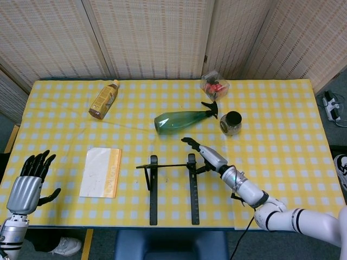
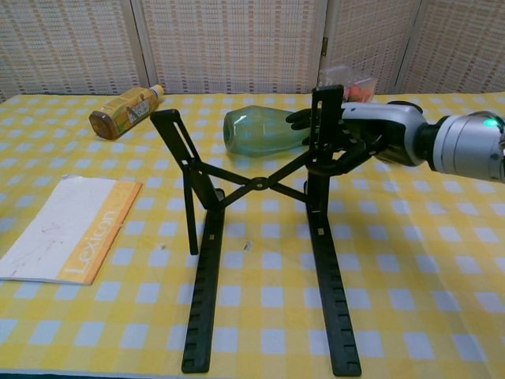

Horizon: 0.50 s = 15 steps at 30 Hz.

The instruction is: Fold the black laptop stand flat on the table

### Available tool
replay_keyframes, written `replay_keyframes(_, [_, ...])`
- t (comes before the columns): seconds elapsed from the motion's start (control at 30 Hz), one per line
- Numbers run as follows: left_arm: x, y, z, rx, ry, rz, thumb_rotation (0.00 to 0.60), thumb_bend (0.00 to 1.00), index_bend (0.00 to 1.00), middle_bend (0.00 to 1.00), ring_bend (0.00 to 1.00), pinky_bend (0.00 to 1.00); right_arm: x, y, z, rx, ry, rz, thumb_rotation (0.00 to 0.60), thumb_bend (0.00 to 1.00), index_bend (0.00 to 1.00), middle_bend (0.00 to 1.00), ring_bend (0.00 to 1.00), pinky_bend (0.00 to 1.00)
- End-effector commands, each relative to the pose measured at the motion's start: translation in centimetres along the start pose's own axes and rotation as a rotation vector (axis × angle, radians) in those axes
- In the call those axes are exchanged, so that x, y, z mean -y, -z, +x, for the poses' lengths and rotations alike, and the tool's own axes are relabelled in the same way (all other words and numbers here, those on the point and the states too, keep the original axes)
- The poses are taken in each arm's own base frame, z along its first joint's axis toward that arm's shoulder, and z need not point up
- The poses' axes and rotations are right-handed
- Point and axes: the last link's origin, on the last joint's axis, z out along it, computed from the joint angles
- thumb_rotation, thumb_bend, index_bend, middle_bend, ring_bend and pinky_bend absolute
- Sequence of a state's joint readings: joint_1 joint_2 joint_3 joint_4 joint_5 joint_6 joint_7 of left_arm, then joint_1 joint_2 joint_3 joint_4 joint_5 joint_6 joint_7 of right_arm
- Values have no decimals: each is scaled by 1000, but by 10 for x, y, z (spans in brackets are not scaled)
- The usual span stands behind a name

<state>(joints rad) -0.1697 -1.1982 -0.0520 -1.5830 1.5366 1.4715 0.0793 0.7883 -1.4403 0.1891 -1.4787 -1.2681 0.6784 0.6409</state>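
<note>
The black laptop stand sits near the table's front edge, its two long rails flat on the cloth. In the chest view the stand has both support arms raised steeply, joined by a crossed brace. My right hand grips the top of the right support arm, fingers wrapped around it. In the head view that right hand is at the far end of the right rail. My left hand hangs off the table's front left corner, fingers spread, holding nothing. It does not show in the chest view.
A green spray bottle lies just behind the stand, with a dark-lidded jar and a snack packet to its right. A tea bottle lies far left. A booklet lies left of the stand on the yellow checked table.
</note>
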Motion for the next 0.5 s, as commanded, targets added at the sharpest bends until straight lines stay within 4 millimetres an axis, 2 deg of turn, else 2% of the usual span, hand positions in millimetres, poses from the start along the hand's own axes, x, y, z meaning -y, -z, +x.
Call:
replay_keyframes(0.03, [0, 0, 0, 2, -1, 0, 600, 253, 0, 36, 3, 0, -4, -12, 5, -23, -36, -39, 600, 423, 0, 8, 60, 100])
replay_keyframes(0.3, [3, 1, -1, 2, 0, 8, 600, 253, 0, 35, 3, 0, -12, -25, 9, -49, -72, -112, 600, 371, 0, 0, 56, 58])
replay_keyframes(0.5, [7, 3, -1, 2, 4, 19, 600, 253, 0, 36, 1, 0, -6, -13, 15, -21, -31, -100, 600, 205, 0, 0, 22, 5])
